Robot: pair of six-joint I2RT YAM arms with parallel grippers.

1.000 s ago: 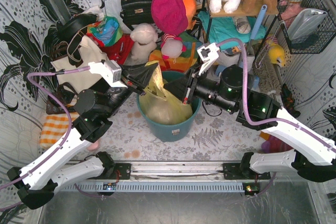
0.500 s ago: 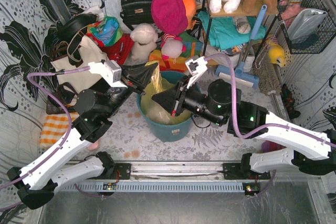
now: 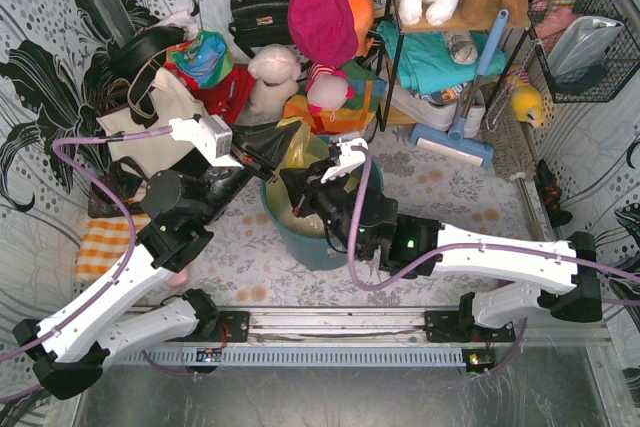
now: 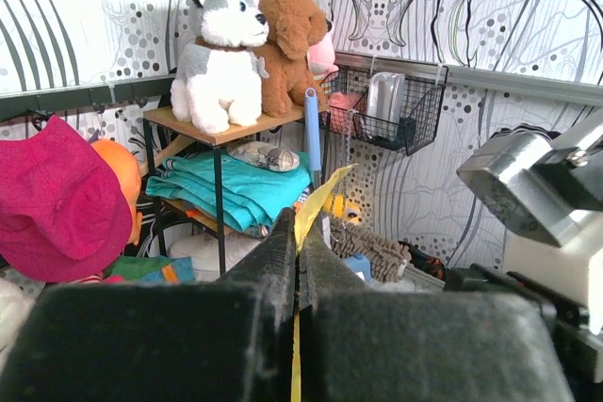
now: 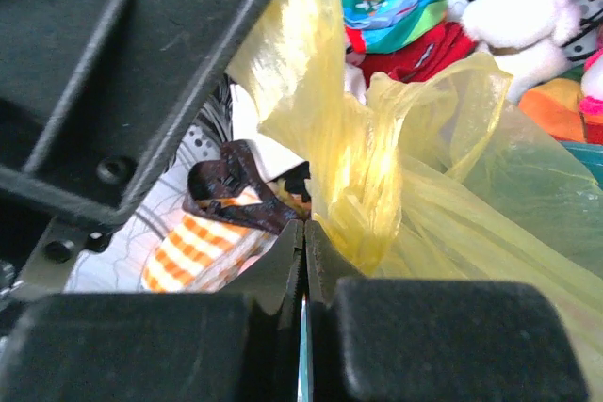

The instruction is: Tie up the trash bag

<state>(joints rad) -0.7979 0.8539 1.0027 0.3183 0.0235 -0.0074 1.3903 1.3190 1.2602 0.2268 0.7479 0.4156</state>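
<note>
Trash bag [image 5: 405,167] pinched in left claw [image 4: 298,237]; right claw [image 5: 303,234] closed against its twisted neck.

Nothing legible is showing in any view: no text, label, brand or number. The grey packet [image 3: 585,39] in the wire basket [image 3: 568,89] is possibly carrying print, unreadably small.

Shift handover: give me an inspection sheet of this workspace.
Surface: patterned table, partly covered.
Job's things: bag in bin, mouth held up, no knot seen.
Clutter: tote, checked cloth, brush.
Grippers: left gripper shut on bag strip; right gripper shut, bag bunched at its tips, grip unclear.
Cables: purple cable loops wide at left; second cable sags by bin.
Surroundings: plush toys on shelf, wire basket, patterned walls.
</note>
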